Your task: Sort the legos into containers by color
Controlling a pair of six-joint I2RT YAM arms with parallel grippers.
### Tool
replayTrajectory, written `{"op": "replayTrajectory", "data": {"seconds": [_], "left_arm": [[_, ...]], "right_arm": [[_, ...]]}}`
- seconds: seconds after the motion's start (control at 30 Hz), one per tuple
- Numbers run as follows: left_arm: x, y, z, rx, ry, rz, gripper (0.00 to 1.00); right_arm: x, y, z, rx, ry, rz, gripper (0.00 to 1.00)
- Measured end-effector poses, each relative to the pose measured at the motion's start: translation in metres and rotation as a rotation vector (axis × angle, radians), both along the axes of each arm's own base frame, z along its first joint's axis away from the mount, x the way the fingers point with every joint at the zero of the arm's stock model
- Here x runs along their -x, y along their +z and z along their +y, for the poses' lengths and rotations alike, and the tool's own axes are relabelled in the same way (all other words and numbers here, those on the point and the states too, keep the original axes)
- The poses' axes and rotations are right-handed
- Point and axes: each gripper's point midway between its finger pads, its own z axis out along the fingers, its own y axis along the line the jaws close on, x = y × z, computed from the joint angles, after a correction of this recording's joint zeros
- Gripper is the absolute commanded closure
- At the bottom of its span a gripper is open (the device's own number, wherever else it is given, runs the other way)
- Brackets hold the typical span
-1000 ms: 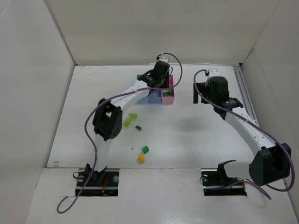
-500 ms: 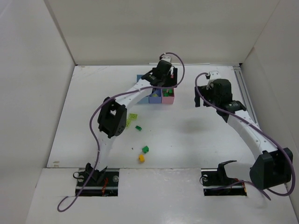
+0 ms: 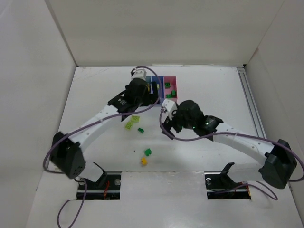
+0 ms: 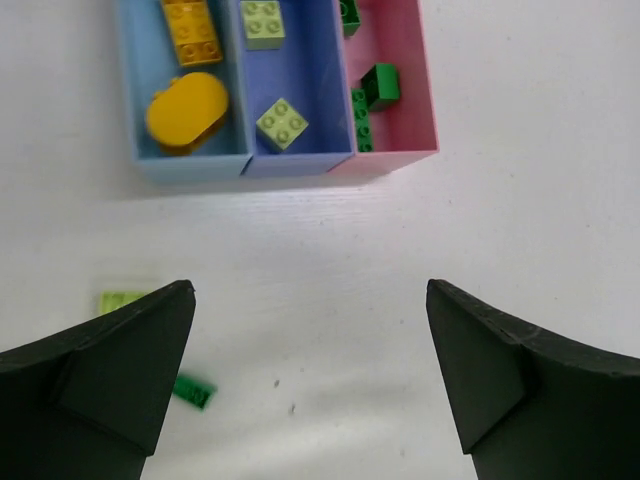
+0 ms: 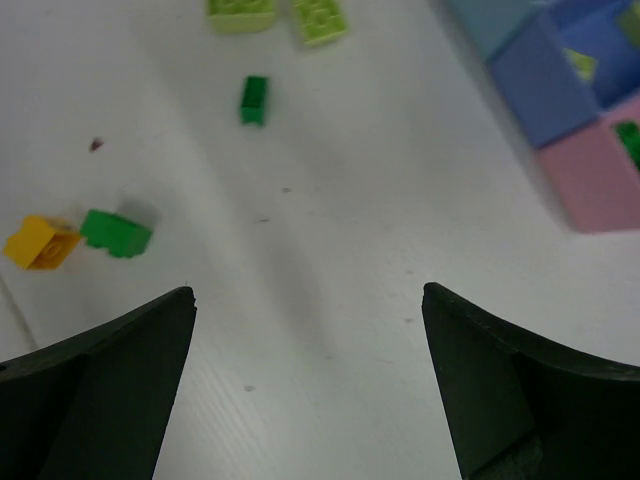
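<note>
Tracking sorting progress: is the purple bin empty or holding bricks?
Holding bricks: the purple bin has two lime bricks lying inside, seen from the left wrist.

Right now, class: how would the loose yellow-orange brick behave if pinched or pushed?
The yellow-orange brick looks like hard moulded plastic, so probably stiff in a pinch. Blocky and flat-sided, it should slide on the smooth table, not roll. A dark green brick lies close beside it, so a push might nudge both.
</note>
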Motion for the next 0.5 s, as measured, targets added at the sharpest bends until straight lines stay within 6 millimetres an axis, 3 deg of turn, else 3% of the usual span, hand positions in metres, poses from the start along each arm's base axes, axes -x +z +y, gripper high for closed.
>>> {"op": "replayTrajectory", "data": {"seconds": [0.13, 0.3, 0.4, 0.5], "left_arm": [[0.046, 0.015, 0.04, 0.084, 0.095, -0.024, 0.0], [0.103, -0.016, 0.066, 0.125, 0.149, 0.051, 0.0], [0.125, -0.033, 0.076, 0.139, 0.175, 0.096, 0.0], [0.136, -0.037, 0.085, 0.163, 0.199, 0.109, 0.0]], "right_arm": [[0.052, -0.039, 0.042, 0.069, 0.224, 0.054, 0.01], [0.095, -0.077, 0.063, 0.147, 0.367, 0.078, 0.01], [0.103, -0.098, 0.065, 0.192, 0.389, 0.089, 0.01], [0.106, -0.122, 0.066, 0.249, 0.4, 0.098, 0.01]]}}
